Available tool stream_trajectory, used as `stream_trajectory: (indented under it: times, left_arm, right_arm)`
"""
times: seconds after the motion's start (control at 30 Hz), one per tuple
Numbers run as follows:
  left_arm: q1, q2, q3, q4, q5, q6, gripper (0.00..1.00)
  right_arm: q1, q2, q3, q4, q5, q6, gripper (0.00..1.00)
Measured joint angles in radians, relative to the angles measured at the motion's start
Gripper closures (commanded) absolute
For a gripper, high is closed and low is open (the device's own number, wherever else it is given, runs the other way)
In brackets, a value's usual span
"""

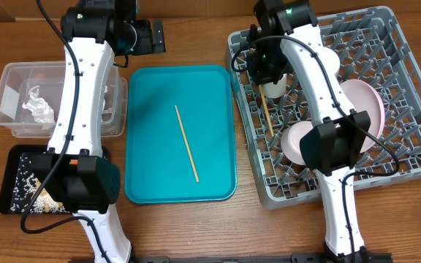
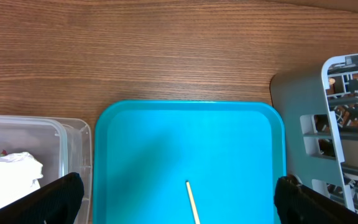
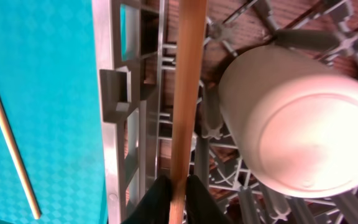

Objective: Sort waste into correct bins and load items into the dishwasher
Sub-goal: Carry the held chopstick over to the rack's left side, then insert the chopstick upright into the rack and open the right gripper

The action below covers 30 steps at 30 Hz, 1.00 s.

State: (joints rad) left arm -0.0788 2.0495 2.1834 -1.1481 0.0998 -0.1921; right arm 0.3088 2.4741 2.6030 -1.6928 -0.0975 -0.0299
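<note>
A: On the teal tray [image 1: 152, 95], what lies there?

B: The loose chopstick [image 1: 186, 153], slanting from 11 o'clock to 5 o'clock through the middle; it lies flat, well apart from every rim.

A: And the other containers?

B: At 9 o'clock of the teal tray the clear tub [image 1: 6, 77] holds crumpled tissue [image 1: 39, 108]; at 8 o'clock the black tray [image 1: 12, 157] holds white rice-like scraps [image 1: 22, 184], its 3 o'clock end hidden under the left arm; at 3 o'clock the grey rack [image 1: 408, 88] carries the plate [image 1: 368, 102] toward its 3 o'clock side, a bowl [image 1: 297, 142] toward 7 o'clock, and a white cup [image 1: 272, 89] near its 10 o'clock corner.

A: The grippers?

B: The right gripper [image 3: 179, 202] is clamped on the held chopstick [image 3: 186, 93]; that stick runs along the rack's 9 o'clock wall, just beside the cup, with a gap between them in the wrist view; the left gripper [image 2: 179, 183] hangs over the teal tray's 12 o'clock end, jaws spread wide, holding nothing.

A: Room to move?

B: The tub's wall sits just beside the teal tray's 9 o'clock rim; the rack's wall is near the 3 o'clock rim, with a thin strip of table [image 2: 166, 43] between; a broad band of wood shows at 12 o'clock of the tray; teal floor shows on both sides of the loose chopstick.
</note>
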Motion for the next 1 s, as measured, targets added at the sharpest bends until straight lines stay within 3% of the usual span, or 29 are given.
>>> stream_trajectory:
  times: [0.1, 0.17, 0.77, 1.0]
  left_arm:
    - [0.0, 0.0, 0.0, 0.0, 0.0, 0.0, 0.0]
    - [0.0, 0.0, 0.0, 0.0, 0.0, 0.0, 0.0]
    - [0.0, 0.0, 0.0, 0.0, 0.0, 0.0, 0.0]
    - [0.0, 0.0, 0.0, 0.0, 0.0, 0.0, 0.0]
  right_arm:
    - [0.002, 0.0, -0.012, 0.0, 0.001, 0.006, 0.55]
    - [0.002, 0.0, -0.013, 0.001, 0.0, 0.004, 0.46]
    - [0.062, 0.0, -0.016, 0.082, -0.071, 0.0, 0.45]
    - [0.115, 0.0, -0.116, 0.172, -0.001, 0.0, 0.46]
